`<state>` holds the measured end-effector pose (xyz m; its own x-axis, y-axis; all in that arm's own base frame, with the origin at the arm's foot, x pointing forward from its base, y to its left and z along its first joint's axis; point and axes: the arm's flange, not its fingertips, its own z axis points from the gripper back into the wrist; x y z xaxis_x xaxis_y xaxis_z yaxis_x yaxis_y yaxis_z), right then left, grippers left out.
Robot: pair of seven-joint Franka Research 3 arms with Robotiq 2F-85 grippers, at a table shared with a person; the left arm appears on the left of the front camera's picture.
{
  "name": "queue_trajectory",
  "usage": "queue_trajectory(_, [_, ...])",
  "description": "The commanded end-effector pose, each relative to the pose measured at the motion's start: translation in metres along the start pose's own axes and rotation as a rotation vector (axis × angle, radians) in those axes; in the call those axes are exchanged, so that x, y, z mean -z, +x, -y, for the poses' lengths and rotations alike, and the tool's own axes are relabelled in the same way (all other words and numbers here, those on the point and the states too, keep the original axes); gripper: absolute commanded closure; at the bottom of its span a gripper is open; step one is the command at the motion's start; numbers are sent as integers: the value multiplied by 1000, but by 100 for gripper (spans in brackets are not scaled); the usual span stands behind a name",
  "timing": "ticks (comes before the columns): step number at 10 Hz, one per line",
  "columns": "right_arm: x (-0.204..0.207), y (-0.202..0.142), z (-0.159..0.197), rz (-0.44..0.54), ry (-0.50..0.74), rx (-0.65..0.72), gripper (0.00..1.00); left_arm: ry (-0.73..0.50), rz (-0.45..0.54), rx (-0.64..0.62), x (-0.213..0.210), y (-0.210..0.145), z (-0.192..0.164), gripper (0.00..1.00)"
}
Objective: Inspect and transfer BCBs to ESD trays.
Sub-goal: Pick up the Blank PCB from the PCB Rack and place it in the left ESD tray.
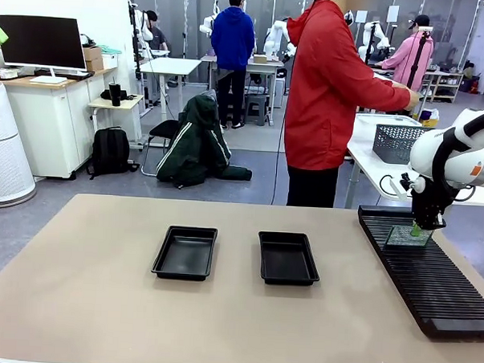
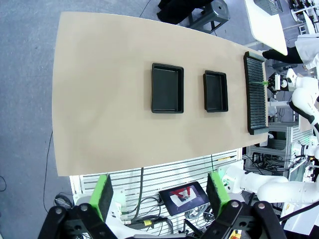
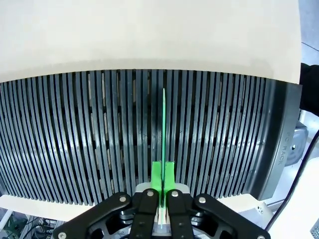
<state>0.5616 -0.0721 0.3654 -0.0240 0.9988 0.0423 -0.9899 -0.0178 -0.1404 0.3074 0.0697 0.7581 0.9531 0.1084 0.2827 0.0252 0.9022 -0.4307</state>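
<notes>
Extraction step in hand: the right hand is closed on the top edge of one BCB, its green pads pinching both faces. The board stands on edge in line with a slot of the long black ribbed rack. The rack lies along the 3 o'clock side of the worktop, and the held board sits near its 12 o'clock end. Whether the board's lower edge has left the slot cannot be told.

The two ESD trays lie flat mid-worktop, both empty: one at 9 o'clock of the other, each well apart from the rack. The left hand hangs high over the worktop, pads spread wide, holding nothing.

Judgement: the transfer has barely begun, as neither tray holds a board. The next move calls for a straight vertical lift so that the board clears the ribs without scraping. After that come presentation of a face for inspection, a turn to flat, and a carry toward 9 o'clock to the nearer tray
</notes>
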Motion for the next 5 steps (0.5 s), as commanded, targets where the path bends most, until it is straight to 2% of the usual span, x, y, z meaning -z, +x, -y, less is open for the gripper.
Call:
queue_trajectory(1, [0,0,0,2,0,0,100,-1,0,-4,1,-1,-1,0])
queue_trajectory(2, [0,0,0,0,0,0,98,-1,0,-4,1,-1,-1,0])
queue_trajectory(5, [-50,1,-2,-1,25,4,98,-1,0,-4,1,-1,-1,0])
